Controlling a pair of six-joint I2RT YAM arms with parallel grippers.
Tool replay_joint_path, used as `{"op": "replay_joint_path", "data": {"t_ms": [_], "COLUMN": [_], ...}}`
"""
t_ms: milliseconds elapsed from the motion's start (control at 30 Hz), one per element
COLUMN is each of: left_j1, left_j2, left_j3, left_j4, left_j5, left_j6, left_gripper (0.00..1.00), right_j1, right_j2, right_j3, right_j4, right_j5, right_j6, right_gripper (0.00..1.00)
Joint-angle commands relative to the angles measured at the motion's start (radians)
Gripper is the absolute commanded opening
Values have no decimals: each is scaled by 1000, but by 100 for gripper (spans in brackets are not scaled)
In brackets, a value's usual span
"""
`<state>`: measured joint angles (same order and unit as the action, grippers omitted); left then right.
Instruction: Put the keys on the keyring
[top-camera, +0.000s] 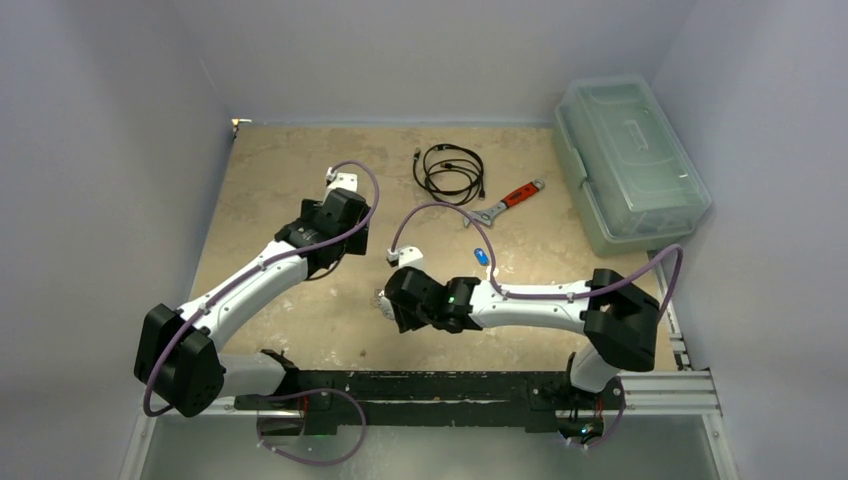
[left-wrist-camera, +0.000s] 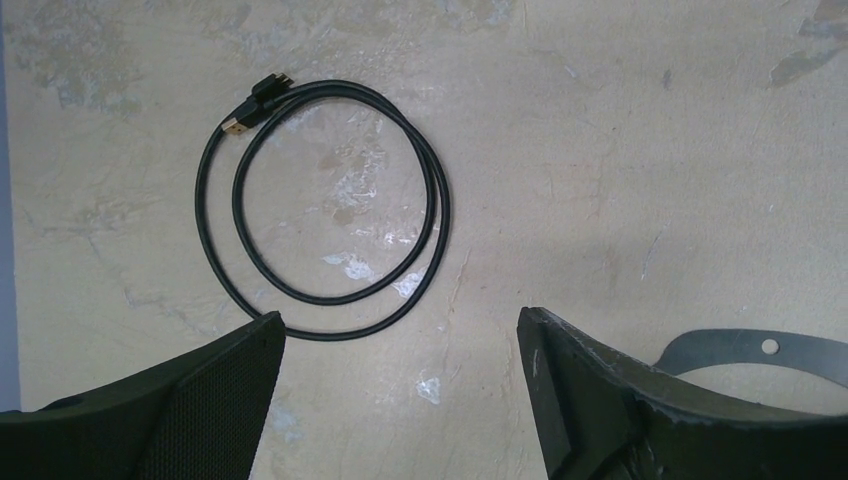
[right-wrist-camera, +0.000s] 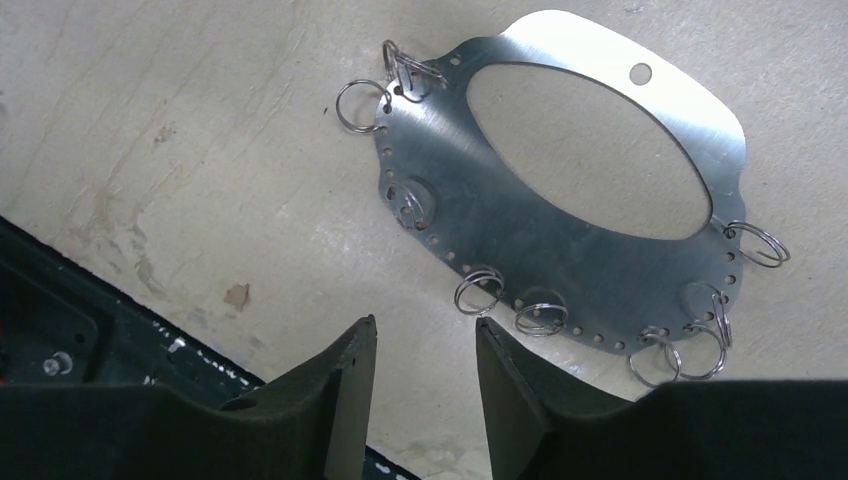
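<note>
keyring (right-wrist-camera: 470, 215) lies flat on table (right-wrist-camera: 150, 120) just ahead of R gripper (right-wrist-camera: 425, 335), jaws parted slightly, nothing held. L gripper (left-wrist-camera: 400, 330) spread wide, empty. blue key (top-camera: 482, 256) seen beside R forearm. rim's best pinched at a bare stretch btw split rings (right-wrist-camera: 480, 290), imo.

In the top view, the jaws hide most of the keyring (left-wrist-camera: 722, 347).

Left pincer (left-wrist-camera: 398, 385) wide, right pincer (right-wrist-camera: 424, 345) ajar
</note>
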<state>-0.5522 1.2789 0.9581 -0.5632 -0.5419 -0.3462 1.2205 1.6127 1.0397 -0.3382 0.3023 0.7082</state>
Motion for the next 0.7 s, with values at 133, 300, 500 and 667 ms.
{"op": "replay_joint_path", "data": {"t_ms": [133,300,500,667], "left_j1": [5,6,6,5], "left_j2": [-19,-31,-39,-41], "left_j3": [32,29,28,27], "left_j4": [25,26,28,30], "left_j5": [51,59,71,85], "left_j6": [-5,-1,4,7], "left_gripper": [83,83,82,82], "right_j1": [16,19,19,19], "right_j2": [34,71,118,135], "right_j3": [37,41,54,60], "right_j4": [15,26,3,-5], "right_j5": [54,58,67,75], "right_j6": [41,77,158,190], "right_gripper": [43,39,33,32]}}
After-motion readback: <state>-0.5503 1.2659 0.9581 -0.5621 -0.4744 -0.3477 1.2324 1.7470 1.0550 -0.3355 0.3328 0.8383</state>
